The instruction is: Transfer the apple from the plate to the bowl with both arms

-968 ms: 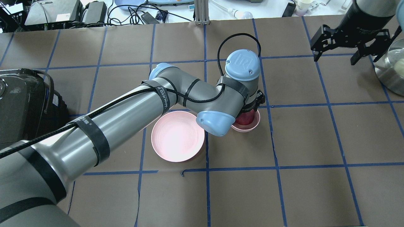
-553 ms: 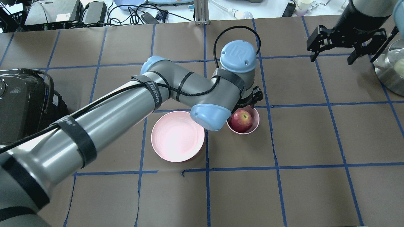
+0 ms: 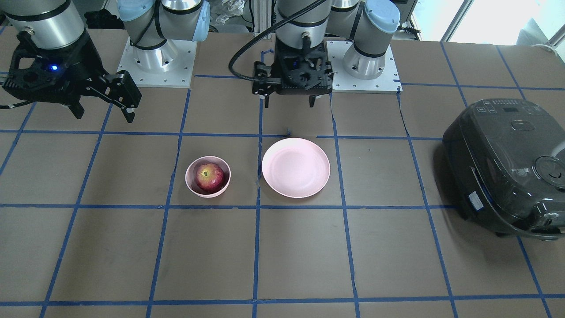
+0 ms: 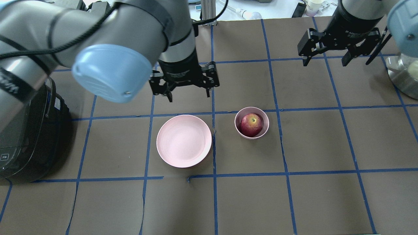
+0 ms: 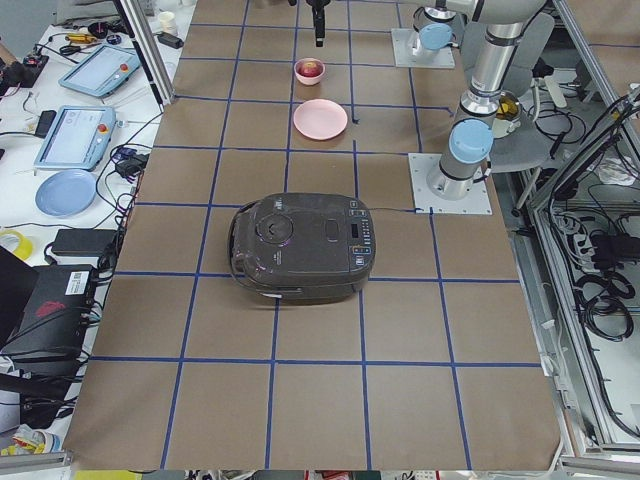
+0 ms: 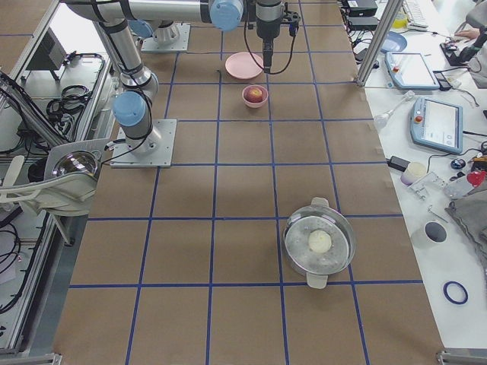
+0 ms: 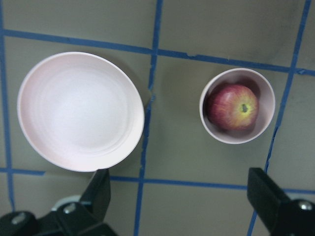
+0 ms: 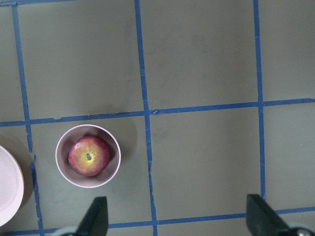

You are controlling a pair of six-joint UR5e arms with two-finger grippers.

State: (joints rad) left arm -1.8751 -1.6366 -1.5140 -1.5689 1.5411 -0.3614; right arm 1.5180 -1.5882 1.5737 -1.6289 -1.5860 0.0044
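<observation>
The dark red apple (image 4: 251, 124) sits inside the small pink bowl (image 4: 266, 121); it also shows in the front view (image 3: 209, 176) and in both wrist views (image 7: 232, 107) (image 8: 89, 156). The wide pink plate (image 4: 184, 141) lies bare just left of the bowl. My left gripper (image 4: 188, 96) is open and empty, raised high beyond the plate. My right gripper (image 4: 325, 62) is open and empty, raised at the far right, well away from the bowl.
A black rice cooker (image 4: 29, 130) stands at the left edge. A steel pot with a glass lid (image 4: 403, 73) stands at the right edge. The brown table has a blue tape grid.
My left arm has lifted off the bowl and drawn back and left, leaving the apple in the bowl. My right gripper has shifted a little left.
</observation>
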